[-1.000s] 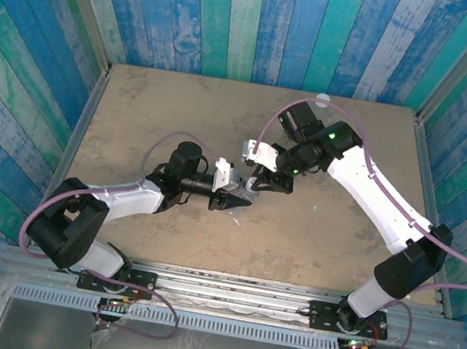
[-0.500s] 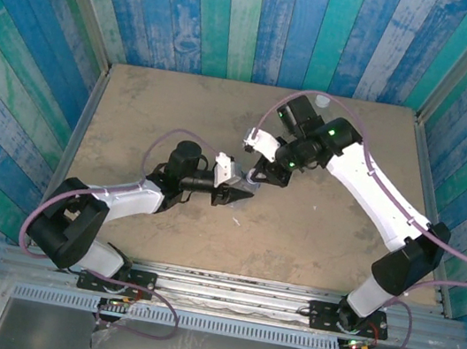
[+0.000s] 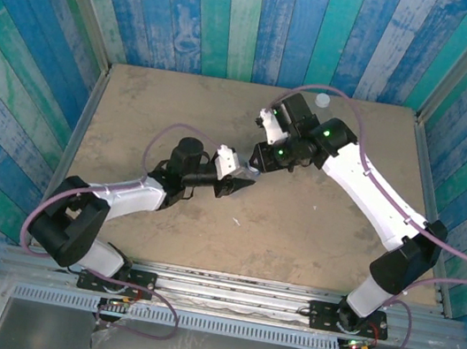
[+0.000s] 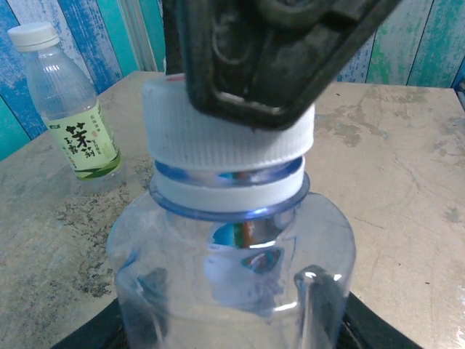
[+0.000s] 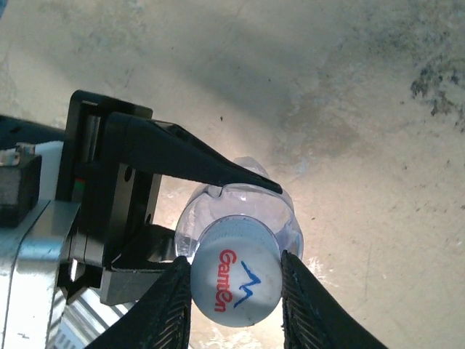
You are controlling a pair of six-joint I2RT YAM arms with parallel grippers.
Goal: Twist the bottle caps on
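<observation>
The left gripper (image 3: 237, 184) has its jaws clamped round the blue-tinted bottle (image 4: 232, 276), held above the worktop's (image 3: 313, 233) middle, probably so it cannot spin. The right gripper (image 5: 234, 265) pinches between its jaws the white cap with the red-blue mark (image 4: 225, 138), seated on the neck, apparently to twist it tight.

We log the marked cap (image 5: 237, 280): white, red lettering, blue zigzag. The blue-tinted bottle (image 4: 232, 283) is clear with a blue neck ring. We tag the green-label bottle (image 4: 78, 120): clear, pale green label, dark characters, plain cap (image 4: 33, 34) white. Table (image 3: 322, 234) mottled tan; walls (image 3: 242, 15) in blue, teal, white plank stripes.
</observation>
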